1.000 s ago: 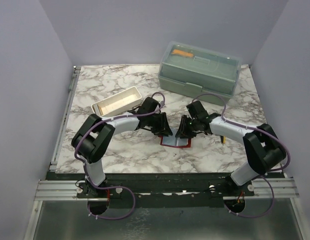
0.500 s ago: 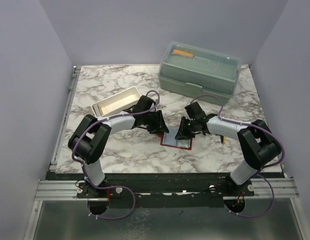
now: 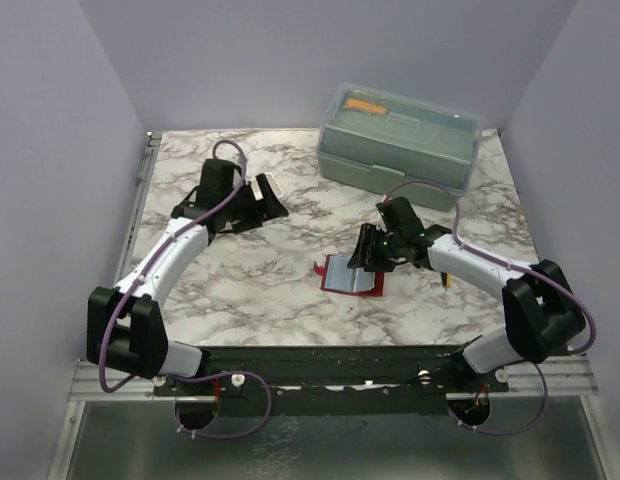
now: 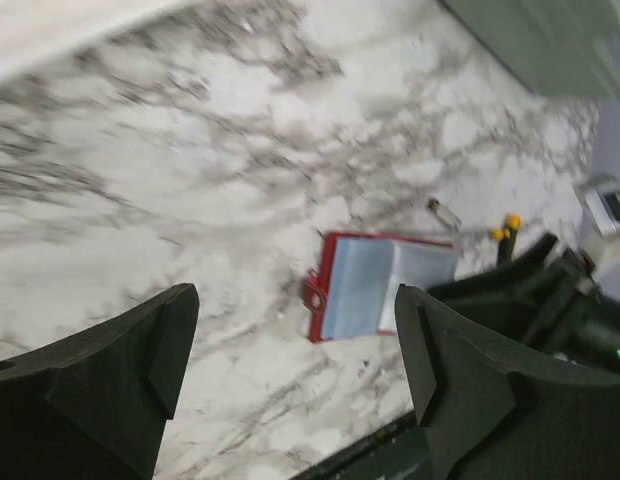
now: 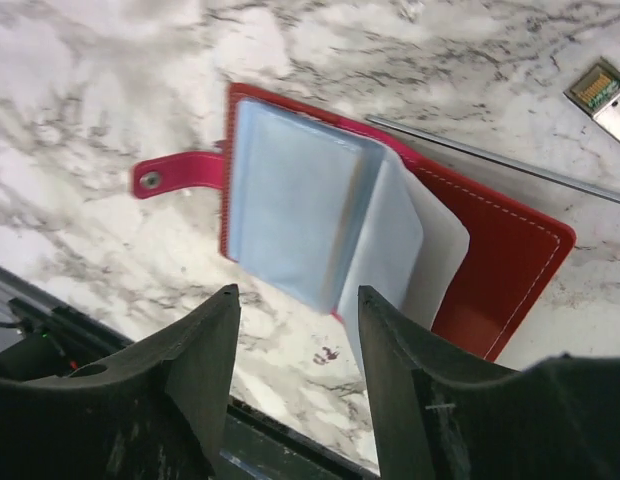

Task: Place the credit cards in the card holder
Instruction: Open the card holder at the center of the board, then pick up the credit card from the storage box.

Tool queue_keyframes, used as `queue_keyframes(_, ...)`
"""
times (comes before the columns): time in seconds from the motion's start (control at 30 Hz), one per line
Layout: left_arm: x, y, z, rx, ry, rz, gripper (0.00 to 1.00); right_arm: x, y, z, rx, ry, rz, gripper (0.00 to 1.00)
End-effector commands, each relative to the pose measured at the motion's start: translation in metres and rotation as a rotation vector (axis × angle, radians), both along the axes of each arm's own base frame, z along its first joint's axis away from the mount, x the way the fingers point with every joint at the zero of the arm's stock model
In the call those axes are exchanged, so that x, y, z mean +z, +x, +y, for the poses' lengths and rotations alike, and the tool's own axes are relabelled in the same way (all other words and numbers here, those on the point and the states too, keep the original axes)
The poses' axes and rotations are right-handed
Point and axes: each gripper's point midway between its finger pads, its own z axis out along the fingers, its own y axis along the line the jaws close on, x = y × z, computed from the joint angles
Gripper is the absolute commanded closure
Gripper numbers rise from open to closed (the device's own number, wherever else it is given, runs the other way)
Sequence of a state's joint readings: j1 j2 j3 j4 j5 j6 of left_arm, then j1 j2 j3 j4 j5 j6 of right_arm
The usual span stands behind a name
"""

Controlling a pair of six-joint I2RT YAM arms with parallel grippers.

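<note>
The right tool (image 3: pixel 365 256), jaws apart and empty, is hovering just over the open card holder (image 3: pixel 348 278), while the left tool (image 3: pixel 264 197), spread empty, is hanging far left.

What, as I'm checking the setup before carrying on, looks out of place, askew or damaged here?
The card holder lies open on the table, slightly askew. Its clear sleeves fan up rather than lying flat, and its snap tab sticks out sideways. Nothing looks spilled or broken.
</note>
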State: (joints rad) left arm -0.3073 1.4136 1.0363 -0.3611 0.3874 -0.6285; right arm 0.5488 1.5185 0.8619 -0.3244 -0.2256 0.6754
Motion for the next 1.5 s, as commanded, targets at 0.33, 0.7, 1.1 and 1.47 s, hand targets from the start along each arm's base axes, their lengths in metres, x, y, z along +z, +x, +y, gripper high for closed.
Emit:
queue_keyframes(0.33,-0.012,0.057,0.222,0.503,0.678,0.120,0.11,0.040,-0.011,-0.003,0.123,0.017,-0.113,0.41)
queue_keyframes(0.7,-0.066,0.053,0.256,0.457,0.939,0.377,0.12,0.054,-0.019,-0.008,0.120,0.049,-0.174,0.39)
queue_keyframes(1.1,-0.087,0.049,0.264,0.405,1.018,0.469,0.23,0.058,-0.017,-0.007,0.123,0.064,-0.200,0.39)
queue_keyframes(1.47,-0.073,0.045,0.269,0.416,1.043,0.456,0.34,0.057,-0.015,-0.006,0.124,0.067,-0.200,0.39)
